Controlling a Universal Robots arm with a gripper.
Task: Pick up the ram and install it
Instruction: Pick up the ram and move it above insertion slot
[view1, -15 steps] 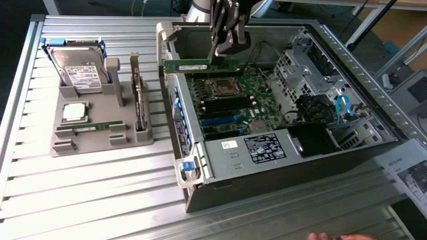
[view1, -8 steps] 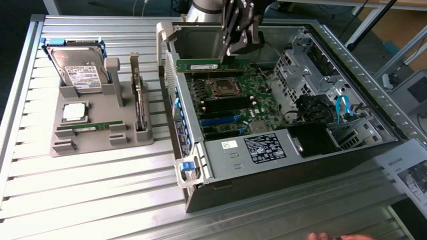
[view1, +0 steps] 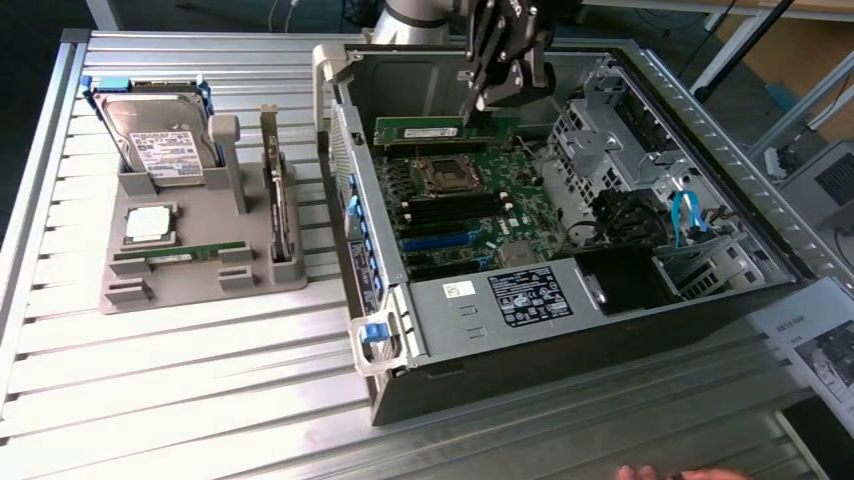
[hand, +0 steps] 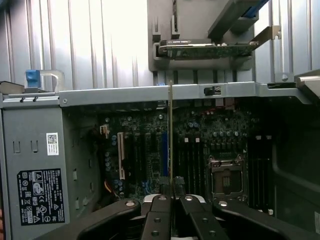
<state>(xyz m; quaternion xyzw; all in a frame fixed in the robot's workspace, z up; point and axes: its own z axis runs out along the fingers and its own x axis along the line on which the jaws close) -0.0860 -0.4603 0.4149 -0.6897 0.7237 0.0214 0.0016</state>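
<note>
My gripper (view1: 490, 104) is shut on the ram (view1: 419, 129), a narrow green stick held level above the motherboard (view1: 461, 200) inside the open computer case (view1: 400, 390). The stick hangs near the case's far wall, just beyond the processor socket (view1: 447, 176). From the wrist, the ram (hand: 170, 130) appears edge-on as a thin line rising from between my fingers (hand: 159, 202), with the dark memory slots (hand: 192, 155) and the socket (hand: 226, 176) below it.
A grey holder (view1: 127, 300) at the exterior view's left carries a hard drive (view1: 160, 140), a silver processor chip (view1: 147, 225), an upright expansion card (view1: 276, 200) and another green stick (view1: 174, 257). A person's hand (view1: 661, 473) shows at the near table edge.
</note>
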